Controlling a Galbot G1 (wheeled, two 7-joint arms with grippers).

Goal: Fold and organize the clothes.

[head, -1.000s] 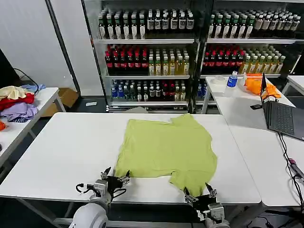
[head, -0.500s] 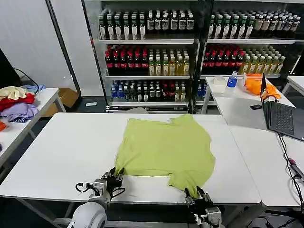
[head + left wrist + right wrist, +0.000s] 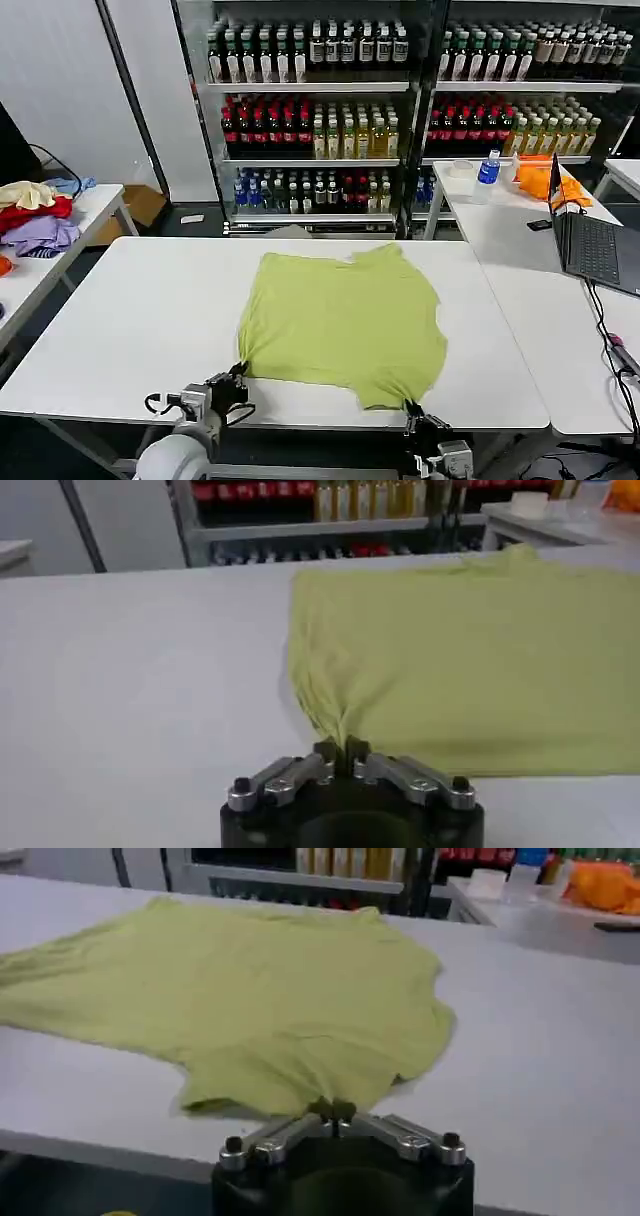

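A soft, wrinkly lime-green cotton T-shirt point(image 3: 343, 324) lies flat mid-table point(image 3: 130, 320); left gripper point(image 3: 232, 383) at 7 o'clock and right gripper point(image 3: 412, 412) at 5 have jaws pinched on its near hem, light, limp fabric likely best held at corners

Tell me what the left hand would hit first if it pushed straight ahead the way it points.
Probably the lime T-shirt itself: the left hand is shut on its near corner and points across the white table, so it would bunch cloth first.
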